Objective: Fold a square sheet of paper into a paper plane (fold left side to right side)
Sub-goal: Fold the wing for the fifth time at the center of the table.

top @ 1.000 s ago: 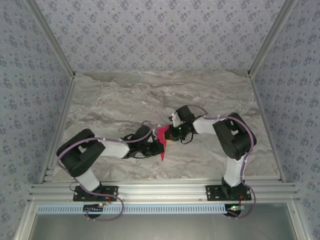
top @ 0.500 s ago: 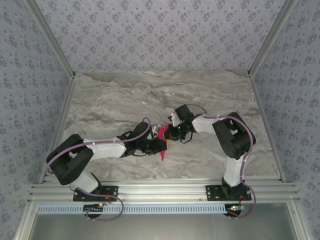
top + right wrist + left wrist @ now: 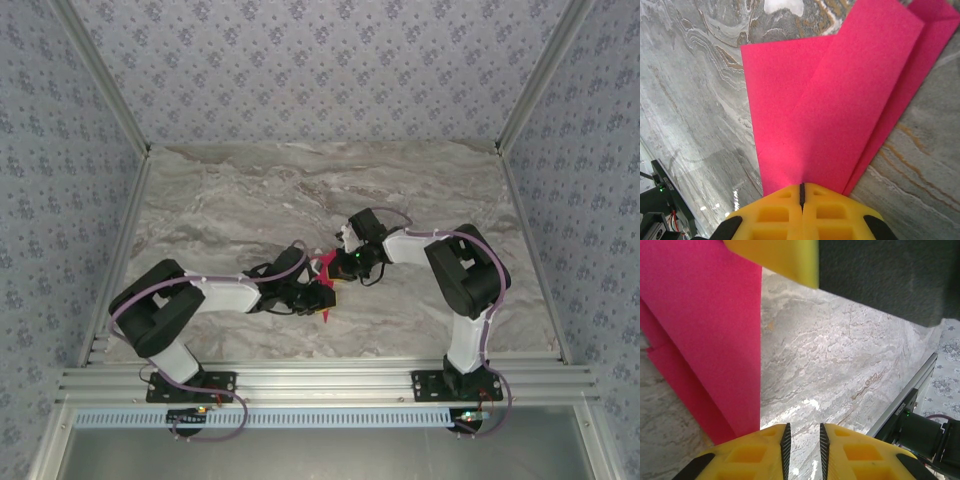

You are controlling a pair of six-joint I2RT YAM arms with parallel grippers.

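Observation:
The paper plane (image 3: 322, 268) is bright pink paper folded into narrow layered flaps, resting on the marble between the two arms. My right gripper (image 3: 338, 270) is shut on it; in the right wrist view the yellow fingertips (image 3: 801, 187) pinch the folded end and the pink flaps (image 3: 840, 100) fan away from them. My left gripper (image 3: 318, 297) sits just left of and below the paper. Its jaws (image 3: 802, 432) stand a narrow gap apart with only marble between them, and the pink paper (image 3: 705, 330) lies to their left. No yellow face of the paper shows.
The marble table (image 3: 230, 210) stretches behind and to both sides of the arms. An aluminium rail (image 3: 320, 380) runs along the near edge. The right gripper's yellow finger (image 3: 785, 257) and dark body hang close above my left gripper.
My left gripper's jaws have parted a little and it has risen slightly. The right gripper has kept its pinch on the paper in place.

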